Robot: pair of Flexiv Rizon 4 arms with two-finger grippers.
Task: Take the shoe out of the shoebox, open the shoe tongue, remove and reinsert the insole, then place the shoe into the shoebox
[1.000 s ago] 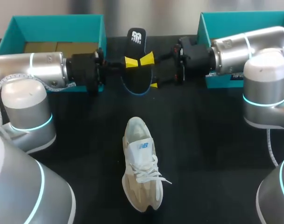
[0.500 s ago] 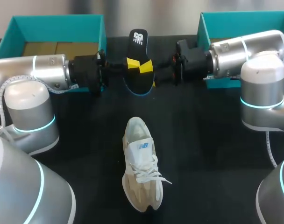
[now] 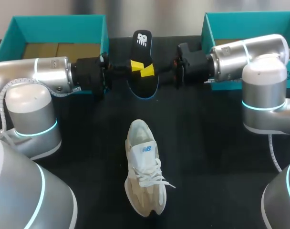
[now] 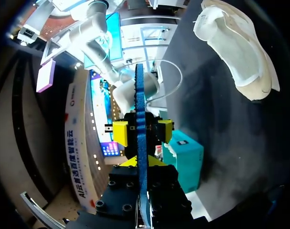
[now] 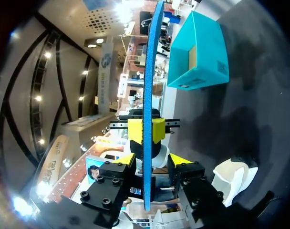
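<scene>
Holding the insole flat above the far side of the table, our left gripper had both fingers clamped against its faces. Our right gripper stood spread to either side, not gripping. Over the last second both arms had edged inward, bunching the yellow tips together, and the shoe lay unmoved nearer us.

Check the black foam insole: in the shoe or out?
Out: black foam insole hangs clamped in left gripper's fingers, apart from the white lace-up sneaker.
</scene>
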